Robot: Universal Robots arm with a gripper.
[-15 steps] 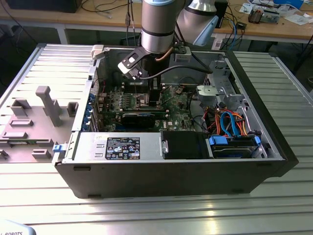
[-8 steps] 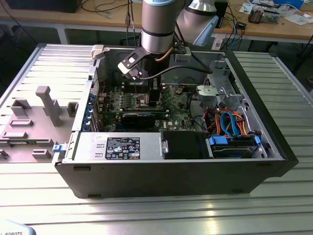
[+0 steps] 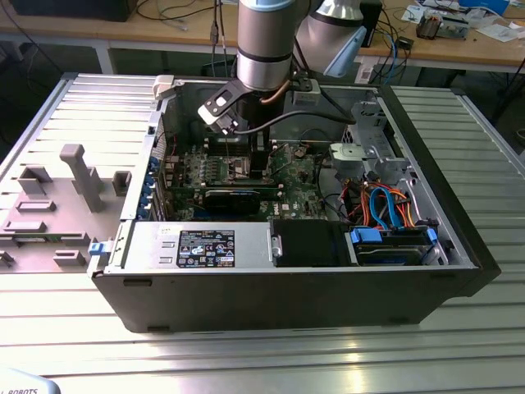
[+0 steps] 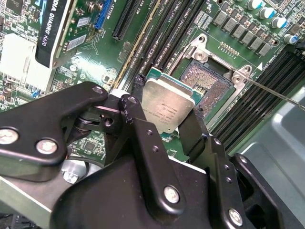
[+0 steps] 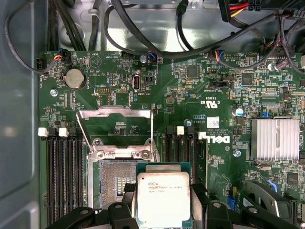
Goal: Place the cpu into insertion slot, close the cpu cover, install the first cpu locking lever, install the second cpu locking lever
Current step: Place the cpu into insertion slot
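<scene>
Arm was noted at the upper centre of the exterior view, reaching down into the open case [image 3: 459, 246] over the board [image 3: 299, 176]. In the second wrist view the gripper [image 4: 164, 119] was seen pinching the cpu [image 4: 167, 106] by two opposite edges, metal top facing the camera. The cpu was held clear of the board, just beside the slot [image 4: 206, 86] and not yet seated. In the first wrist view the chip overlapped one edge of the slot, whose dark pin field lay exposed. The cover [image 5: 114, 112] was seen swung open, with two thin levers [image 5: 151, 133] raised alongside. Judged: placement step in hand. To do it well, the chip would have to be kept level, squared to the silvery rim, centred over the pin field and lowered straight, never slid across the pins. Grip would best be kept until the chip lay flat inside the rim.
</scene>
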